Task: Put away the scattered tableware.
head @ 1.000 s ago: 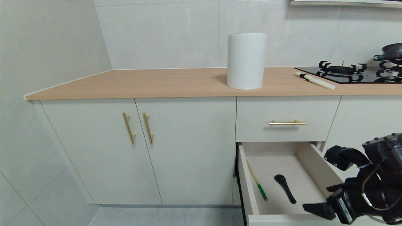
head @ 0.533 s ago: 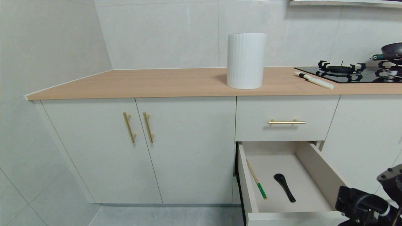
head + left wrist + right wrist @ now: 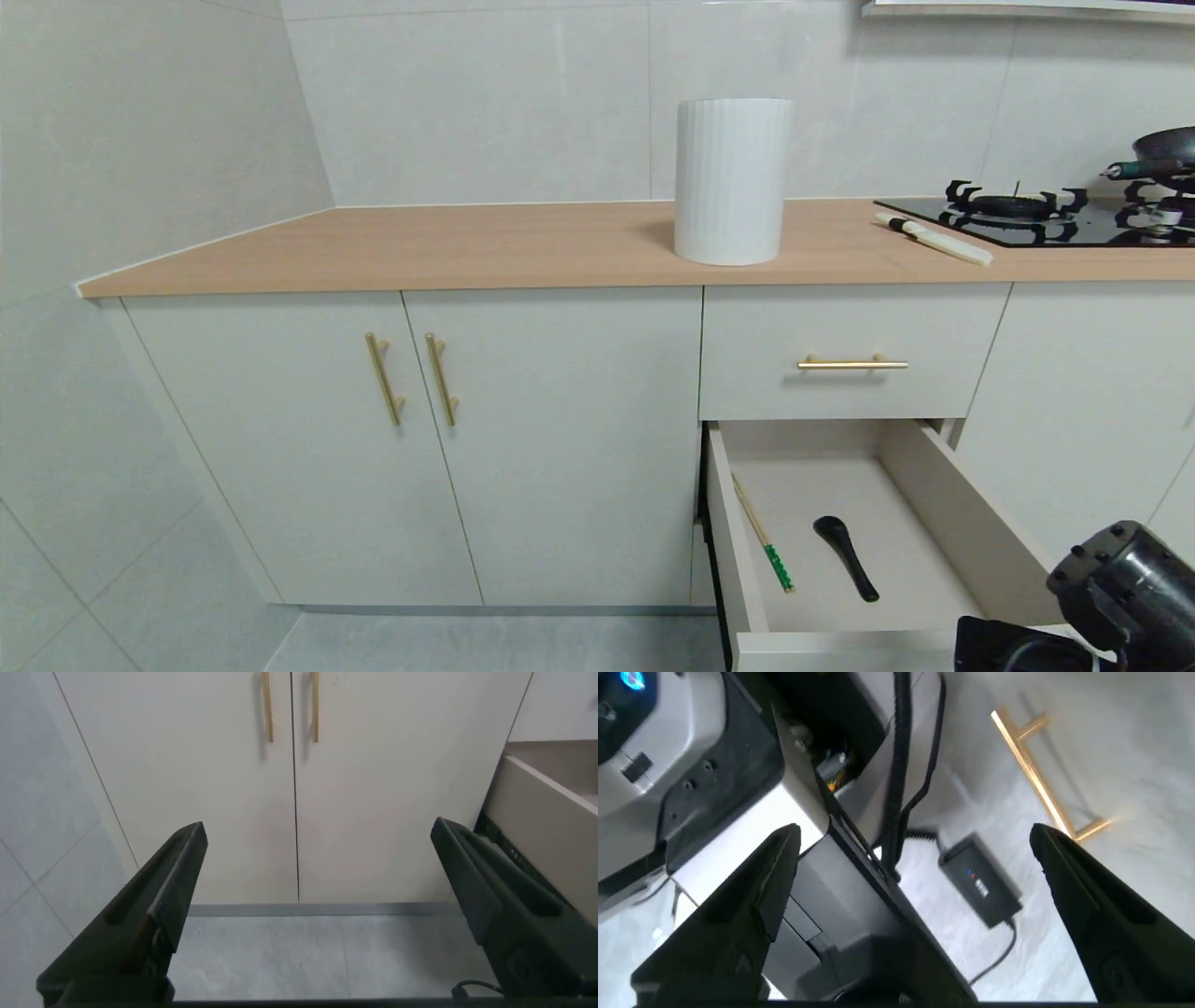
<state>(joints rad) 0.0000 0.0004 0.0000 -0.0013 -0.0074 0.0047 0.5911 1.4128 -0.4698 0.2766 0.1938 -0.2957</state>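
Head view: a wooden surface [image 3: 485,247] runs along the tiled wall; on it stands a white ribbed canister [image 3: 733,182], upright, and well to its right lies a pale long utensil [image 3: 934,240] with a dark band near one end, just beside the edge of the black stove [image 3: 1027,224]; a dark pan [image 3: 1165,149] sits at the stove's far right. Under the surface are two cabinet doors [image 3: 420,448] with upright gold handles side by side; to their right is a shut upper drawer [image 3: 850,350] with a gold bar handle. Below it the lower drawer [image 3: 952,523] is pulled out; inside it a pair of chopsticks [image 3: 764,546] with green ends lies along the left wall, and a black spoon [image 3: 845,557] lies near the middle of the floor, apart from the chopsticks. The right arm [image 3: 1116,583] sits low at the corner, beside the open drawer's right front.

Left wrist view: the left jaws stand wide apart with nothing between them, dark fingers [image 3: 154,910] on either side; beyond them are the cabinet doors, their gold handles [image 3: 266,705], the grey tiled floor [image 3: 308,952] and the open drawer's side.

Right wrist view: the right jaws are likewise spread and hold nothing; past them a gold bar handle [image 3: 1046,770] shows on a pale panel.
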